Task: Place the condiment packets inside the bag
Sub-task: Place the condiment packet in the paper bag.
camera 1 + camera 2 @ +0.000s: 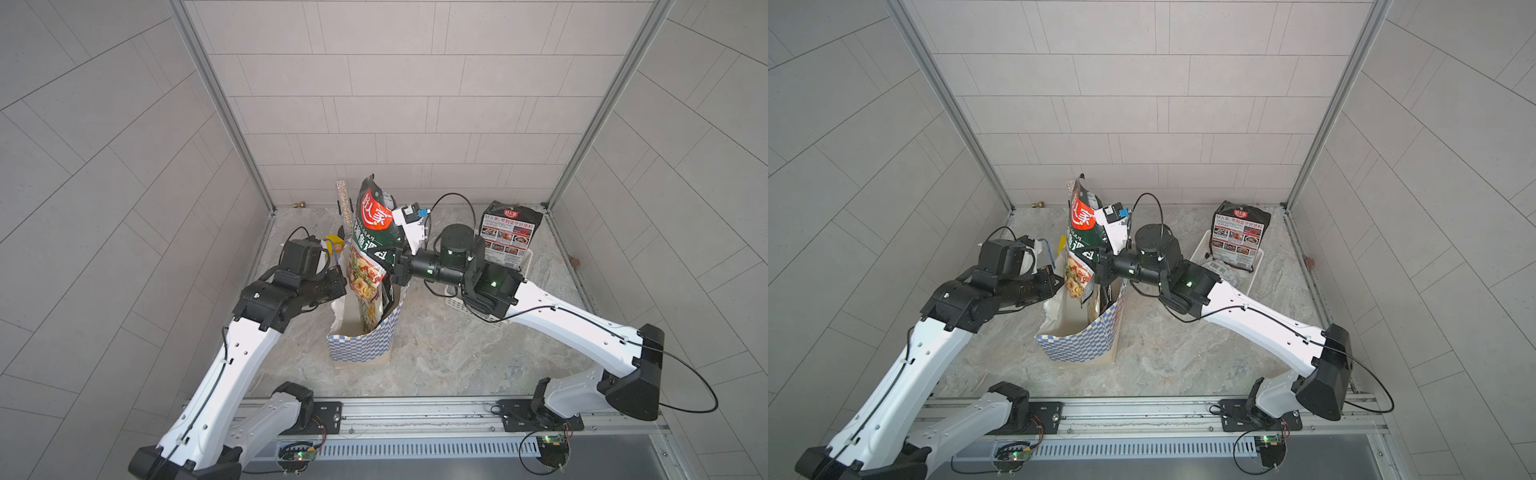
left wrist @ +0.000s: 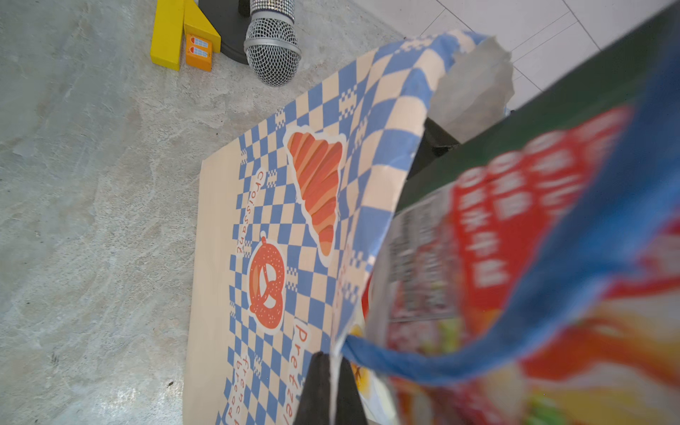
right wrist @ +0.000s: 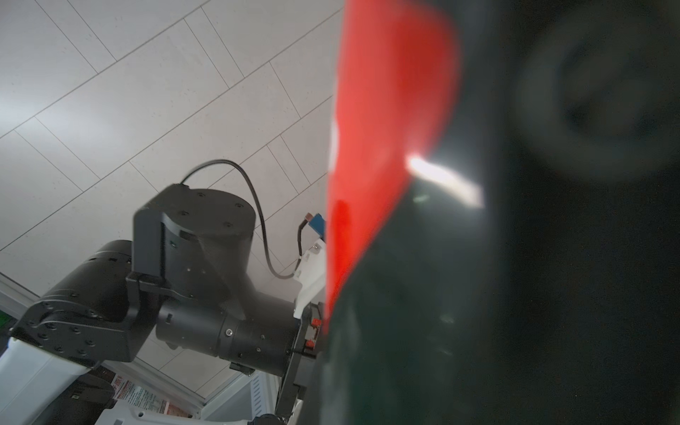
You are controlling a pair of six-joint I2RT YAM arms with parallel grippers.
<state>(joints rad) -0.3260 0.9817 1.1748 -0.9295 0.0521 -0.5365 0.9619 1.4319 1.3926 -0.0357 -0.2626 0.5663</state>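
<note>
The bag stands open mid-table, blue-and-white checked with a croissant print. My left gripper is shut on the thin white rim of the bag's left side. A blue cord handle loops close by. A big dark green condiment packet with a red logo stands upright, its lower end inside the bag's mouth. My right gripper is shut on its right edge. That packet fills the right half of the right wrist view and hides the jaws.
A white basket at the back right holds a black packet standing upright and another pouch lying flat. Behind the bag are a glittery microphone and yellow blocks. Metal frame posts and walls close in the table.
</note>
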